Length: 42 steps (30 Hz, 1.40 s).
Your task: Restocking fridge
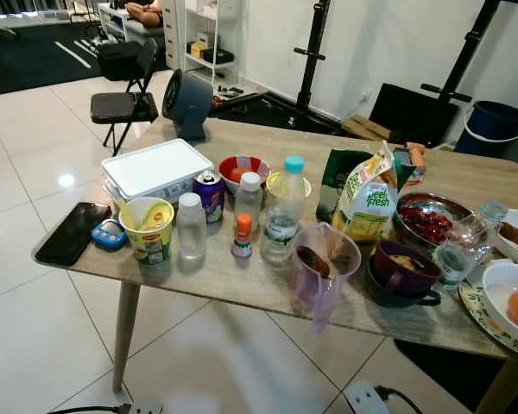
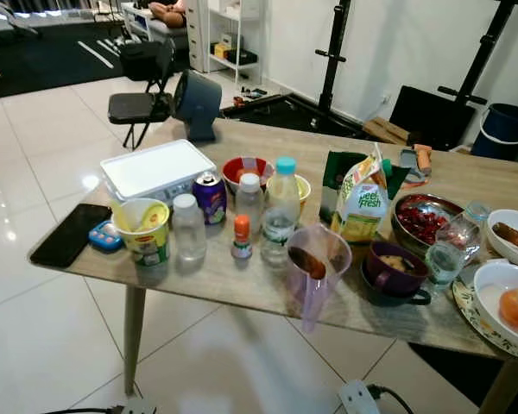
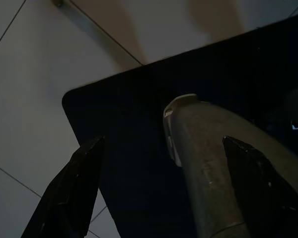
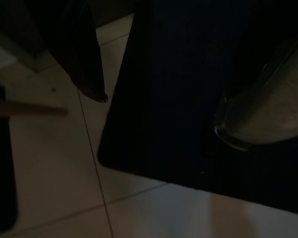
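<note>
Groceries crowd a wooden desk (image 1: pixel 242 285) on a white tiled floor (image 1: pixel 34 345). At its left end lie a black phone (image 1: pixel 73 233) and a small blue gadget (image 1: pixel 109 234), with a white lidded box (image 1: pixel 158 169) behind them. A yellow noodle cup (image 1: pixel 148 228), a clear bottle (image 1: pixel 191 228), a purple can (image 1: pixel 211 194), a small orange-capped bottle (image 1: pixel 243 236) and a water bottle (image 1: pixel 284 211) with a teal cap stand close together near the middle. A purple jug (image 1: pixel 324 263) sits at the front edge, a yellow-green bag (image 1: pixel 366 203) just behind it. To the right are a purple mug (image 1: pixel 406 272), a bowl of red fruit (image 1: pixel 429 221) and white dishes (image 1: pixel 511 297).

Both arms hang idle over a dark mat. The left tool (image 3: pixel 161 186) has its fingers (image 3: pixel 72 191) wide apart; the right tool (image 4: pixel 159 106) likewise stands spread, holding nothing.
</note>
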Available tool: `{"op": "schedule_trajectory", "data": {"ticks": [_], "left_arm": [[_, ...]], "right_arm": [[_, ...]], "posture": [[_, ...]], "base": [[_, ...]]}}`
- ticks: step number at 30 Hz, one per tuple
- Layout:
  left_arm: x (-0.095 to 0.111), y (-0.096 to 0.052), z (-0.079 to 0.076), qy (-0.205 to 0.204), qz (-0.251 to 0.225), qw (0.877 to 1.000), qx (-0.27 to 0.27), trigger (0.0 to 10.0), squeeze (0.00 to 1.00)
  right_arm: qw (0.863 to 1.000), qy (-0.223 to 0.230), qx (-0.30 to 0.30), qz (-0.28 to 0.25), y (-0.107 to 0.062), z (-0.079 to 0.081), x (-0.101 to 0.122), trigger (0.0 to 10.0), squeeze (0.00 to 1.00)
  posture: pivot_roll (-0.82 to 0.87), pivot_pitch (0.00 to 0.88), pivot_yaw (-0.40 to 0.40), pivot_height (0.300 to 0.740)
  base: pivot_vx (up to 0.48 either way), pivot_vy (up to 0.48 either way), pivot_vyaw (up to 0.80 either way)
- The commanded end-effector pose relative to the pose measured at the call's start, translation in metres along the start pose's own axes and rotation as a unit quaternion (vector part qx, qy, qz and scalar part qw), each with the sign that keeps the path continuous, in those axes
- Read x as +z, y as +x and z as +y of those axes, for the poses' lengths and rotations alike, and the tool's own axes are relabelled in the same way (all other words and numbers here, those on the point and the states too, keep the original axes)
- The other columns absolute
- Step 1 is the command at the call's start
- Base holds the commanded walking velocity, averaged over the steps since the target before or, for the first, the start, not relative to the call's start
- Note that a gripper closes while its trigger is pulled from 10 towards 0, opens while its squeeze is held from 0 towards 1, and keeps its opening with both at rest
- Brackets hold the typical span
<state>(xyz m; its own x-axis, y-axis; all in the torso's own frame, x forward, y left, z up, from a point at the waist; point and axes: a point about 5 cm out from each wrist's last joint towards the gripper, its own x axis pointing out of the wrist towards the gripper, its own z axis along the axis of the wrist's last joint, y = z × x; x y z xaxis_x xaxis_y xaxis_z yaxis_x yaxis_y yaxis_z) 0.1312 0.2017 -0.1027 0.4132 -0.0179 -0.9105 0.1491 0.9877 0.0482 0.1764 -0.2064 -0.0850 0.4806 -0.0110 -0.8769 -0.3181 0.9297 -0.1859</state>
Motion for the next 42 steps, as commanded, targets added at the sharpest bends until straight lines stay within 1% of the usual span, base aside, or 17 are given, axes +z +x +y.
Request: {"op": "schedule_trajectory", "data": {"ticks": [1, 5, 7, 8, 11, 13, 14, 15, 18, 21, 23, 26, 28, 31, 35, 38, 42], "left_arm": [[-0.017, -0.003, 0.005, -0.004, 0.028, 1.000, 0.008, 10.0, 0.00], [-0.025, -0.005, 0.004, 0.002, 0.040, 0.999, 0.005, 10.0, 0.00], [-0.023, -0.004, 0.003, 0.003, 0.039, 0.999, 0.004, 10.0, 0.00], [-0.023, -0.004, 0.003, 0.003, 0.039, 0.999, 0.004, 10.0, 0.00], [-0.014, -0.001, -0.006, 0.010, 0.031, 0.999, -0.008, 10.0, 0.00], [-0.011, 0.000, -0.009, 0.016, 0.027, 0.999, -0.013, 10.0, 0.00], [0.000, 0.002, -0.013, 0.042, 0.016, 0.999, -0.022, 10.0, 0.00], [0.003, 0.003, -0.014, 0.049, 0.013, 0.998, -0.024, 10.0, 0.00], [0.008, 0.004, -0.016, 0.051, 0.010, 0.998, -0.027, 10.0, 0.00], [0.010, 0.004, -0.017, 0.057, 0.008, 0.998, -0.030, 10.0, 0.00], [0.014, 0.004, -0.018, 0.070, 0.006, 0.997, -0.032, 10.0, 0.00], [0.014, 0.005, -0.019, 0.070, 0.006, 0.997, -0.031, 10.0, 0.00], [0.010, 0.004, -0.021, 0.062, 0.012, 0.998, -0.027, 10.0, 0.00], [0.008, 0.004, -0.022, 0.060, 0.014, 0.998, -0.027, 10.0, 0.00], [-0.002, 0.004, -0.028, 0.048, 0.024, 0.998, -0.030, 10.0, 0.00], [-0.007, 0.003, -0.031, 0.041, 0.030, 0.998, -0.031, 10.0, 0.00], [-0.007, 0.003, -0.031, 0.039, 0.030, 0.998, -0.030, 10.0, 0.00]], "right_arm": [[1.000, -0.006, 0.001, 0.006, 0.000, 0.000, -0.002, 10.0, 0.00], [1.000, 0.006, 0.000, -0.003, 0.000, 0.001, 0.002, 10.0, 0.00], [1.000, 0.018, -0.005, 0.006, -0.001, 0.000, -0.005, 10.0, 0.00], [1.000, 0.018, -0.005, 0.006, -0.001, 0.000, -0.005, 10.0, 0.00], [0.998, 0.048, -0.019, 0.023, -0.003, -0.003, -0.019, 10.0, 0.00], [0.998, 0.058, -0.021, 0.024, -0.003, -0.003, -0.021, 10.0, 0.00], [0.997, 0.076, -0.021, 0.026, -0.003, 0.005, -0.023, 10.0, 0.00], [0.996, 0.079, -0.021, 0.027, -0.002, 0.007, -0.023, 10.0, 0.00], [0.996, 0.084, -0.018, 0.028, -0.002, 0.011, -0.024, 10.0, 0.00], [0.996, 0.082, -0.015, 0.026, -0.002, 0.013, -0.022, 10.0, 0.00], [0.998, 0.060, -0.007, 0.024, -0.001, 0.016, -0.019, 10.0, 0.00], [0.998, 0.052, -0.005, 0.022, -0.001, 0.015, -0.019, 10.0, 0.00], [0.999, 0.049, -0.005, 0.022, -0.002, 0.010, -0.021, 10.0, 0.00], [0.998, 0.049, -0.007, 0.023, -0.002, 0.008, -0.022, 10.0, 0.00], [0.998, 0.049, -0.013, 0.029, -0.003, 0.003, -0.026, 10.0, 0.00], [0.998, 0.049, -0.019, 0.027, -0.004, -0.003, -0.023, 10.0, 0.00], [0.998, 0.056, -0.019, 0.019, -0.003, -0.005, -0.019, 10.0, 0.00]], "posture": [[0.08, 0.069, -0.065, 0.740], [0.06, 0.048, -0.058, 0.740], [0.05, 0.023, -0.028, 0.740], [0.05, 0.023, -0.028, 0.740], [0.05, 0.000, -0.006, 0.740], [0.05, 0.000, -0.005, 0.740], [0.03, 0.000, 0.007, 0.740], [0.03, 0.000, 0.007, 0.740], [0.02, 0.000, 0.016, 0.740], [0.01, 0.000, 0.014, 0.740], [-0.01, 0.000, 0.010, 0.740], [-0.01, 0.000, 0.003, 0.740], [-0.01, 0.000, -0.013, 0.740], [-0.01, 0.000, -0.013, 0.740], [-0.01, 0.000, -0.027, 0.740], [0.00, 0.000, -0.030, 0.740], [0.01, 0.000, -0.039, 0.740]], "base": [[0.000, 0.000, 0.00], [0.000, 0.000, 0.00], [0.000, 0.000, 0.00], [0.000, 0.000, 0.00], [0.000, 0.000, 0.00], [0.000, 0.000, 0.00], [0.000, 0.000, 0.00], [0.000, 0.000, 0.00], [0.000, 0.000, 0.00], [0.000, 0.000, 0.00], [0.000, 0.000, 0.00], [0.000, 0.000, 0.00], [0.000, 0.000, 0.00], [0.000, 0.000, 0.00], [0.000, 0.000, 0.00], [0.000, 0.000, 0.00], [0.000, 0.000, 0.00]]}}
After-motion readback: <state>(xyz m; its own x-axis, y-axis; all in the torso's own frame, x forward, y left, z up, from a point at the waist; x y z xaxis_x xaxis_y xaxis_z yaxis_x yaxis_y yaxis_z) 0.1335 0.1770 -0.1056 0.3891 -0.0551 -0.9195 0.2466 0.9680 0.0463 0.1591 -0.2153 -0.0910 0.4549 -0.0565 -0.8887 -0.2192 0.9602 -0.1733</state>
